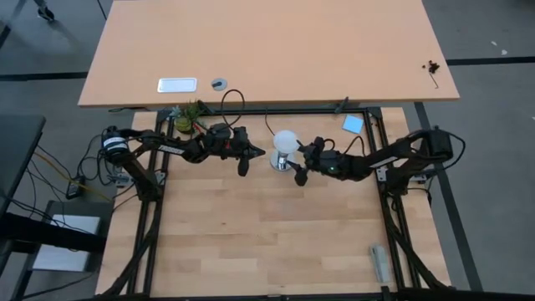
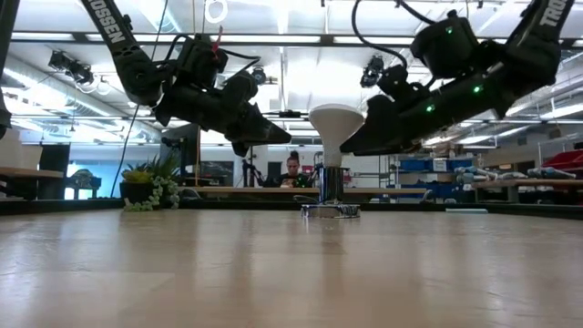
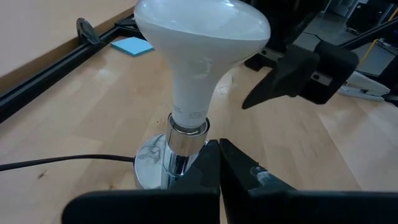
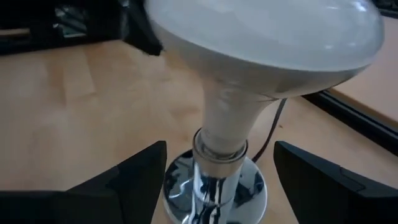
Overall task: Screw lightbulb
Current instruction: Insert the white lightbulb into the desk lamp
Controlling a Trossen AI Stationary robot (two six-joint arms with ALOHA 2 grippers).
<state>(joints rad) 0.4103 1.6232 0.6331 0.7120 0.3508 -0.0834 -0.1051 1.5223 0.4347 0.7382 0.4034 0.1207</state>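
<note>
The white lightbulb (image 1: 286, 140) stands upright, its narrow base in the round silver socket disc (image 3: 149, 165), which rests on the table. My left gripper (image 3: 219, 168) is shut and empty just to the table's left of the socket, a little above the table (image 2: 278, 137). My right gripper (image 4: 221, 155) is open on the bulb's right side (image 1: 301, 163). Its two fingers (image 4: 143, 171) stand wide on either side of the bulb's neck (image 4: 227, 134) without touching it.
The socket's black cord (image 3: 62, 162) runs off toward the far left. A small plant (image 1: 188, 117) and a blue pad (image 1: 353, 124) lie at the far edge. A grey object (image 1: 379, 261) lies near the front right. Another table (image 1: 267, 50) stands beyond.
</note>
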